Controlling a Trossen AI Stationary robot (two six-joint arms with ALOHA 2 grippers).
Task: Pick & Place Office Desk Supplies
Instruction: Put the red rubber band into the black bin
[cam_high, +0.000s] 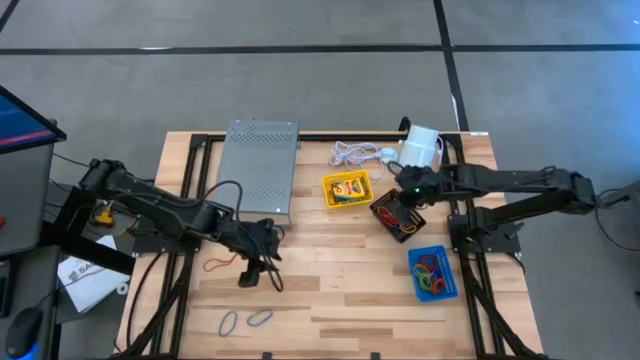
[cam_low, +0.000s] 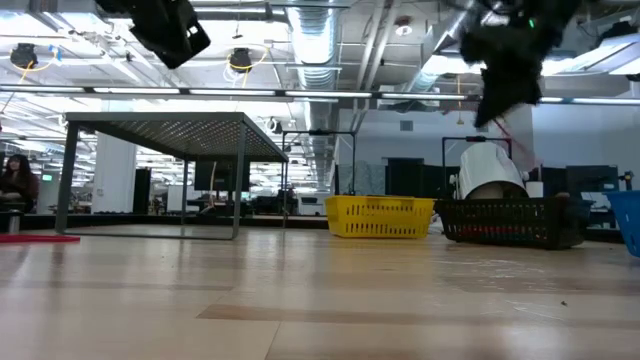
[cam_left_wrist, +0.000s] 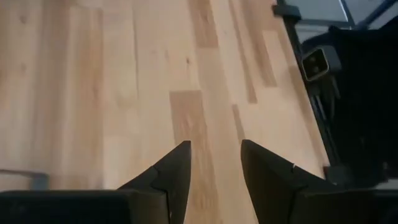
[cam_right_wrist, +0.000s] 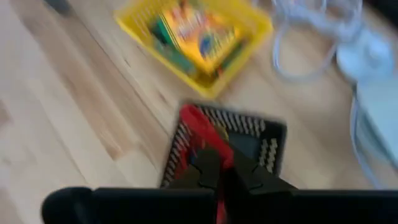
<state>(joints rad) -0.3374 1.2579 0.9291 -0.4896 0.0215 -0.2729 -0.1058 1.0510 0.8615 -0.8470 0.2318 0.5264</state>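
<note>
One camera hangs above me and looks straight down on the whole bench (cam_high: 340, 280). Another sits at bench height and looks level across it into the room; both show the yellow tray (cam_high: 347, 189) and the black mesh tray (cam_high: 397, 216). My wrist cameras look closely down at the bench.

Crayon boxes (cam_high: 347, 188) are lying in one tray (cam_high: 329, 198); a mesh tray (cam_high: 384, 208) is sitting just right of it. A third tray (cam_high: 447, 285), holding bands (cam_high: 431, 270), is lying nearer the front. Two bands (cam_high: 245, 320) are lying front left.
</note>
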